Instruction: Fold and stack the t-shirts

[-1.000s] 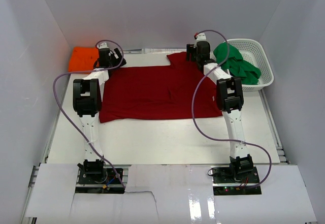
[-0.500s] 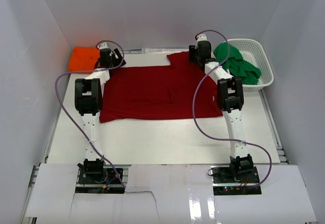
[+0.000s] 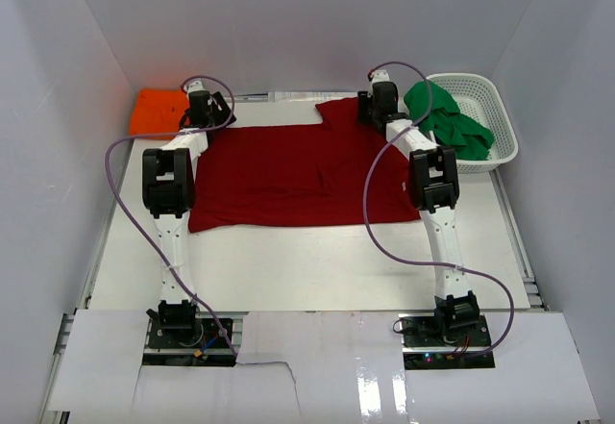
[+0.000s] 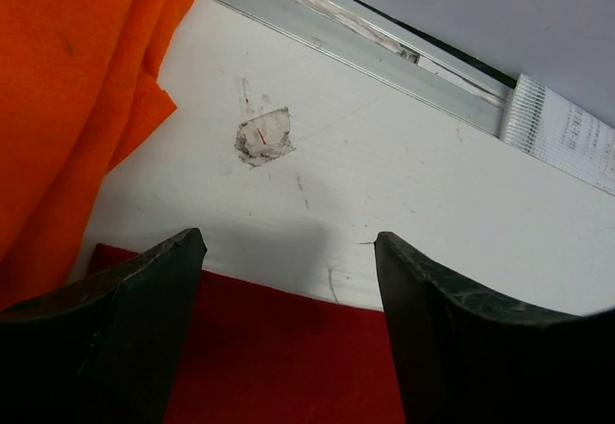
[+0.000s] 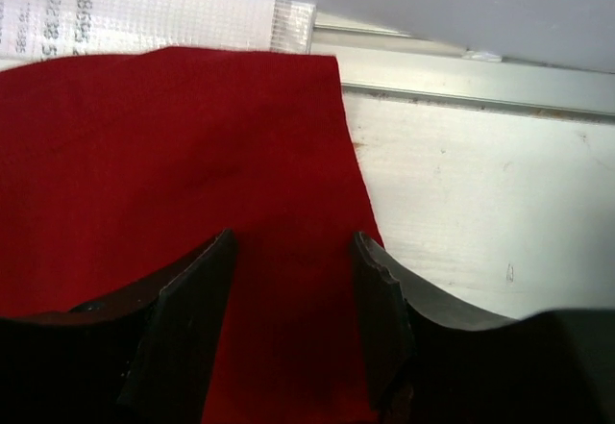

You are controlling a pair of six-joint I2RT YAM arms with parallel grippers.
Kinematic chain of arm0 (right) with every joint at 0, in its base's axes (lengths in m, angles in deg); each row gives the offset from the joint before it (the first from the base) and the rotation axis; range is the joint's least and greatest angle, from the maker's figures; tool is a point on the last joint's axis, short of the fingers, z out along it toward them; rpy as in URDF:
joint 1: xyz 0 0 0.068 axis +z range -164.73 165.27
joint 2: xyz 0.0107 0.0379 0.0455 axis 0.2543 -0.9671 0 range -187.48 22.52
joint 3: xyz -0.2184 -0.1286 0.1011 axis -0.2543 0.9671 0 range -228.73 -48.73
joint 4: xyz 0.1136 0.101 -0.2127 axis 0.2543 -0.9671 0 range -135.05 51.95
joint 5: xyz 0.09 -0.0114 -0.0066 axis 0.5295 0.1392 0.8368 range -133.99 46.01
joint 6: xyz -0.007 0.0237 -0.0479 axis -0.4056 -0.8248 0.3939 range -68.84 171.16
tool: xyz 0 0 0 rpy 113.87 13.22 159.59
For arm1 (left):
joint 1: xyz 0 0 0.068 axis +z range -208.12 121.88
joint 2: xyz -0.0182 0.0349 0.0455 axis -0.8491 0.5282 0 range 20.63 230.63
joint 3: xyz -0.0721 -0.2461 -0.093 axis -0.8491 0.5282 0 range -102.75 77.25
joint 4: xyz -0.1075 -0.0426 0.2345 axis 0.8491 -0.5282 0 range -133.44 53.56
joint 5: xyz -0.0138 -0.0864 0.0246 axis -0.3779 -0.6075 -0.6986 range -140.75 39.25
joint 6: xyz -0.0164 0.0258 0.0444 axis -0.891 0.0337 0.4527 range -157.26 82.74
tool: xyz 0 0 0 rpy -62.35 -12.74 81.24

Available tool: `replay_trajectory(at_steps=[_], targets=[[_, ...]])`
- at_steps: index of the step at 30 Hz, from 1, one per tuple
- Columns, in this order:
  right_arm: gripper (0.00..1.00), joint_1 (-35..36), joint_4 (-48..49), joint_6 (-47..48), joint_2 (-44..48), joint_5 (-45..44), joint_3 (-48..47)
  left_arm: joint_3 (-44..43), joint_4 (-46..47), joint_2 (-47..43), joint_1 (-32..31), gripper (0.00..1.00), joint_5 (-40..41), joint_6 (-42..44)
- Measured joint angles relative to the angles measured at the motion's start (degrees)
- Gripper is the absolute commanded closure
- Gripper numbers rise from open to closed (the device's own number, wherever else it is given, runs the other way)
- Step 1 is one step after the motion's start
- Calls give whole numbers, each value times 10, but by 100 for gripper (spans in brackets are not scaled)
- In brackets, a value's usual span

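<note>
The dark red t-shirt (image 3: pixel 293 172) lies spread flat on the table, one sleeve sticking out at the back right. My left gripper (image 3: pixel 204 107) is open over its far left corner; in the left wrist view the red edge (image 4: pixel 279 347) lies between the fingers (image 4: pixel 288 241). My right gripper (image 3: pixel 377 105) is open over the far right sleeve; in the right wrist view the red cloth (image 5: pixel 192 145) fills the gap between the fingers (image 5: pixel 293 241). The orange t-shirt (image 3: pixel 157 110) lies folded at the back left (image 4: pixel 67 87). The green t-shirt (image 3: pixel 449 121) hangs out of the basket.
A white lattice basket (image 3: pixel 485 116) stands at the back right. White walls enclose the table on three sides. A metal rail (image 4: pixel 384 49) runs along the table's far edge. Purple cables loop off both arms.
Both grippers have lowered slightly toward the red t-shirt. The cloth has not moved.
</note>
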Motion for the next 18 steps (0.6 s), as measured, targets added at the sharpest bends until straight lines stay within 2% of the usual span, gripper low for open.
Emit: replay_trajectory(at_steps=[3, 4, 5, 8, 10, 11, 18], targets=[[43, 0, -9, 0, -3, 0, -8, 0, -3, 0, 0, 18, 2, 0], [47, 0, -14, 0, -3, 0, -9, 0, -4, 0, 0, 18, 3, 0], [58, 0, -15, 0, -3, 0, -9, 0, -4, 0, 0, 20, 4, 0], [71, -1, -13, -5, -2, 0, -5, 0, -7, 0, 0, 26, 9, -2], [79, -1, -9, -10, 2, 0, 4, 0, -9, 0, 0, 40, 11, -4], [83, -1, -5, -12, 5, 0, 10, 0, -13, 0, 0, 57, 11, -4], [85, -1, 1, -18, 21, 7, 36, 0, -37, 0, 3, 72, 15, -11]])
